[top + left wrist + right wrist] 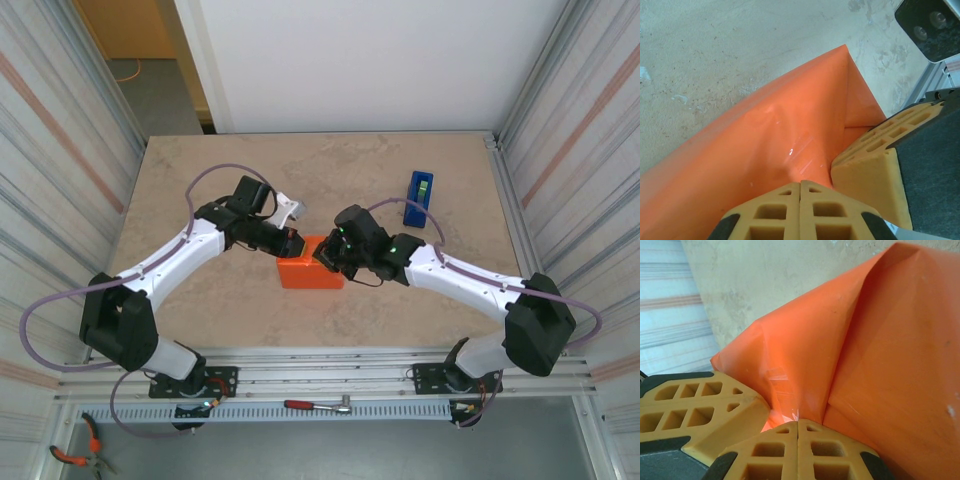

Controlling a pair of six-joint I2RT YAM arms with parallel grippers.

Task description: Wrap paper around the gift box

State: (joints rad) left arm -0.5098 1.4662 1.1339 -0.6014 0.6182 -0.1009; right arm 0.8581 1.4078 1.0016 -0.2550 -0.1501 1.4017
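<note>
Now logging the top external view. Seeing a thin, bright orange paper sheet (pixel 310 276) folded into a boxy bundle and sitting near the middle of the beige stone-patterned table (pixel 230 165). Noting the left gripper (pixel 297 245) reaching in from the left and the right gripper (pixel 323 258) from the right, both meeting on top of the bundle, tips just beside each other. Noting an upright blue tape dispenser (pixel 419 198) standing well apart, toward the table's far right. Spotting a red-handled ratchet (pixel 318 405) lying on the metal frame in front of the arm bases.

Switching to the left wrist view. Seeing the left gripper (pixel 800 192) with yellow fingers pressed flat together, tips touching the glossy orange paper sheet (pixel 780 130) at a crease; not managing to tell about any paper pinched between them. Noting one yellow finger (pixel 865 170) of the right gripper resting just beside, on the right, against the same fold.

Moving to the right wrist view. Seeing the right gripper (pixel 797 432) likewise closed tight, tips sitting at a meeting of several creases in the paper sheet (pixel 880 350); again not managing to tell about a pinch. Noting a left-gripper finger (pixel 695 410) lying at lower left, touching the sheet's edge.
</note>
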